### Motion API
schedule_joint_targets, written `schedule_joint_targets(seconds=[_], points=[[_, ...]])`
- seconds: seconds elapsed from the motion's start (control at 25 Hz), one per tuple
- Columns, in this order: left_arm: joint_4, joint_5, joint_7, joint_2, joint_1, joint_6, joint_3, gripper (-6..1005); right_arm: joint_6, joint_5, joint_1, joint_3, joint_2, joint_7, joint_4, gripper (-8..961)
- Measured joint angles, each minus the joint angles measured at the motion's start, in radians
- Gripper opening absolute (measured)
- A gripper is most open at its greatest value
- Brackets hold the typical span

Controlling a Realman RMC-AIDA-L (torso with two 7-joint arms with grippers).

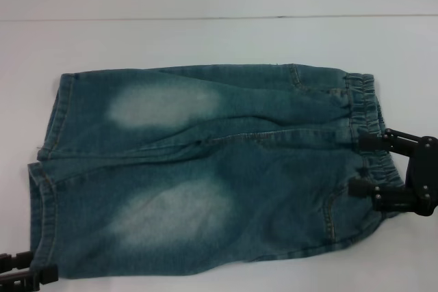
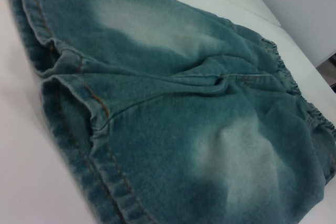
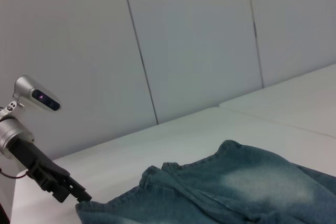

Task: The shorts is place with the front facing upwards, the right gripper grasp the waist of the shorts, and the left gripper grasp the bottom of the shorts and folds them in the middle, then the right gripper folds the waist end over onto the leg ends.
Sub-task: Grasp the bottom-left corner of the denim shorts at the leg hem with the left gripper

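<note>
Head view: the shorts [image 1: 205, 176] lie flat, front up, on the white counter [image 1: 205, 39], spread crosswise. The waist [image 1: 364, 111] points to the robot's right, the leg ends [image 1: 42, 169] to its left. Two pale faded patches mark the thighs. The right gripper [image 1: 361, 165] sits at the waist, jaws spread wide, one finger hovering above the elastic band and the other above its nearer part; the cloth is not yet pinched. The left gripper [image 1: 41, 268] is at the near left corner of the garment, just beside the hem of the nearer leg. Only its tips show; its jaws are wide apart.

Left wrist view: the bottom of the shorts [image 2: 89, 129] fills the near field, both stitched cuffs flat on the counter, orange-tan seams visible. The gathered waist sits at the far end.

Right wrist view: the left gripper shows far off beside the hem corner, tips at the denim edge.
</note>
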Motion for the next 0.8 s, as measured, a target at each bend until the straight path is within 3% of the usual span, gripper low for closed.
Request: schedule_joint_targets(seconds=[0.8], points=[[0.007,0.033,-0.011,-0.001,-0.018,-0.002,0.012,853,0.005,-0.001,-0.004,0.000,0.003,0.002,0.001,918]])
